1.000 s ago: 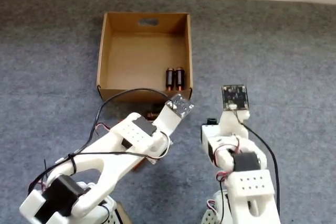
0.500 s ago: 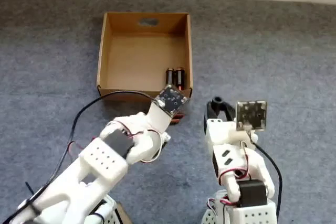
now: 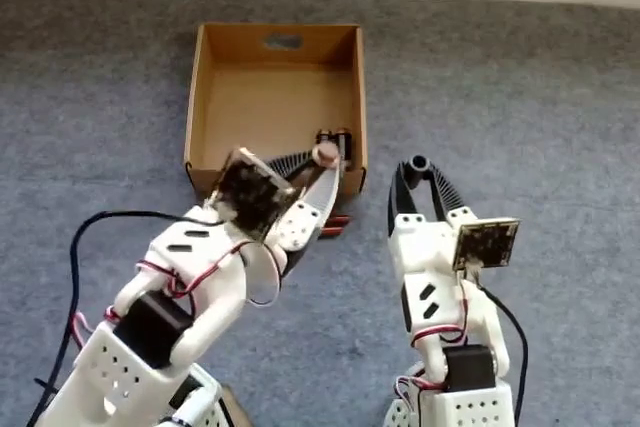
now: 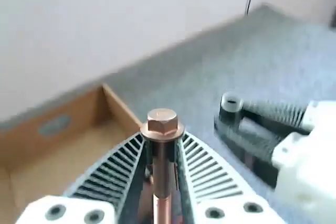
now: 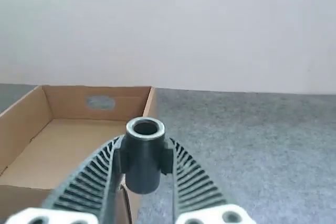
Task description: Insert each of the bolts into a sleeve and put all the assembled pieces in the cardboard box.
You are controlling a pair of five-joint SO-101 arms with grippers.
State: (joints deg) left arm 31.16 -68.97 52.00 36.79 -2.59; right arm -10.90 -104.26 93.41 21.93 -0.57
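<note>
two parts are held up off the bench, one in each pincer, and joining them is where things could go wrong. the left pincer is clenched on the shank of a copper bolt, which hangs over the near right corner of the cardboard box. its hex head sits on top, above the fingertips, so the shank tip leads, not the head. lowered onto the sleeve out of line, it would likely butt against the rim, twist in the ribbed fingers, or slip loose and fall into the box unassembled. the right pincer grips the sleeve near the box's right wall. it is a dark, smooth cylinder, upright, with its bore open at the top. finished assembled pieces lie inside the box against the right wall.
</note>
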